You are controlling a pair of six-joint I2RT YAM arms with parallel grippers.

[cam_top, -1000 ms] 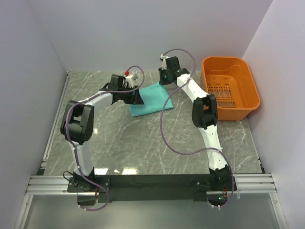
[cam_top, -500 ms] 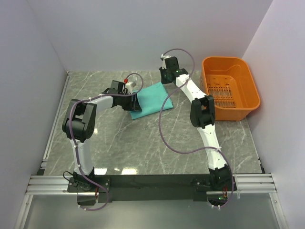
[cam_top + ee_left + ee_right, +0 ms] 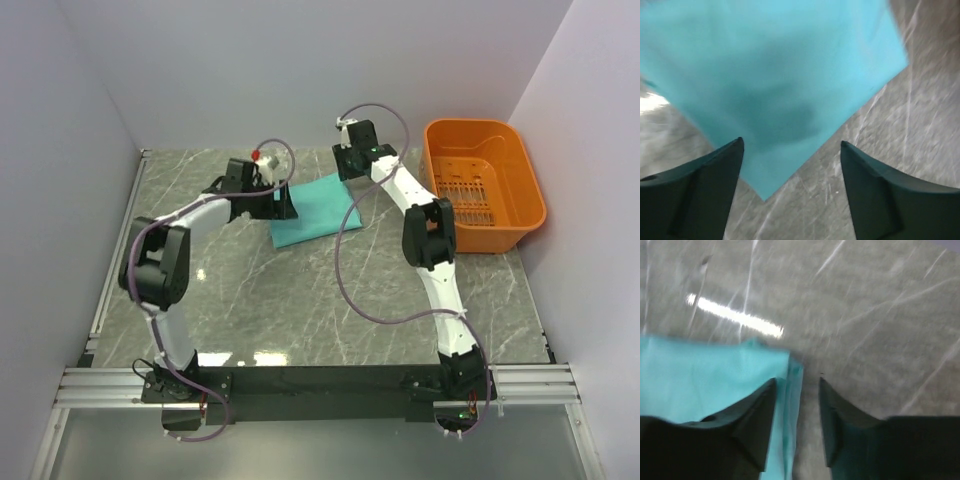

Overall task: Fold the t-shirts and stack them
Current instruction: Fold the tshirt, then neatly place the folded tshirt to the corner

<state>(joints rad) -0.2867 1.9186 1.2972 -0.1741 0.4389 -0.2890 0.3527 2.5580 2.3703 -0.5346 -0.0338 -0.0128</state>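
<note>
The teal t-shirt [image 3: 318,208] lies folded into a rough square on the grey marble table, at the back middle. My left gripper [image 3: 287,205] is at its left edge, open, with nothing between the jaws; in the left wrist view the shirt [image 3: 775,80] fills the upper frame and one corner points down between my fingers [image 3: 792,145]. My right gripper [image 3: 347,165] is at the shirt's far right corner, open, its jaws astride the layered cloth edge [image 3: 792,405].
An orange plastic basket [image 3: 483,185] stands at the back right of the table. Grey walls close the back and both sides. Purple cables loop off both arms.
My left gripper swung in over the shirt's left corner, then back to the left edge. The shirt's near corner shifted slightly. My right gripper stayed at the far corner.
</note>
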